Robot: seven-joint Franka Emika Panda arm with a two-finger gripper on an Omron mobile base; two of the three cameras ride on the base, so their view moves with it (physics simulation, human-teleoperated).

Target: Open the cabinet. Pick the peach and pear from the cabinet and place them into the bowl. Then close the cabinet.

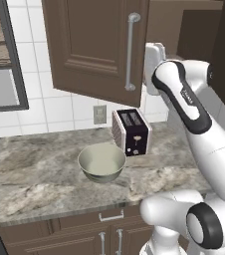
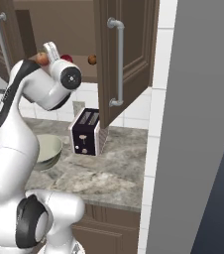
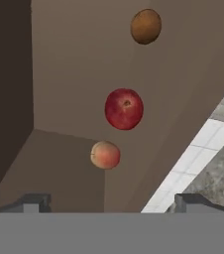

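The cabinet [image 1: 94, 45] hangs above the counter with both doors [image 2: 126, 49] swung open. On its shelf, in a row, lie the pale orange peach [image 3: 105, 155], the deep red pear [image 3: 124, 108] and a small brown fruit [image 3: 145, 26]. From the right base view the peach [image 2: 42, 59] is at the left and the pear [image 2: 67, 58] beside it. My gripper [image 3: 109, 203] is raised at the cabinet's opening, open and holding nothing, with the peach a short way ahead of it. The pale grey-green bowl [image 1: 102, 162] stands on the counter below.
A dark toaster [image 1: 132, 132] stands just right of the bowl, against the tiled wall. The open left door's long handle [image 1: 130, 52] hangs close to my upper arm. A tall grey panel [image 2: 203, 124] closes off the counter's right end. A window [image 1: 0, 55] is at far left.
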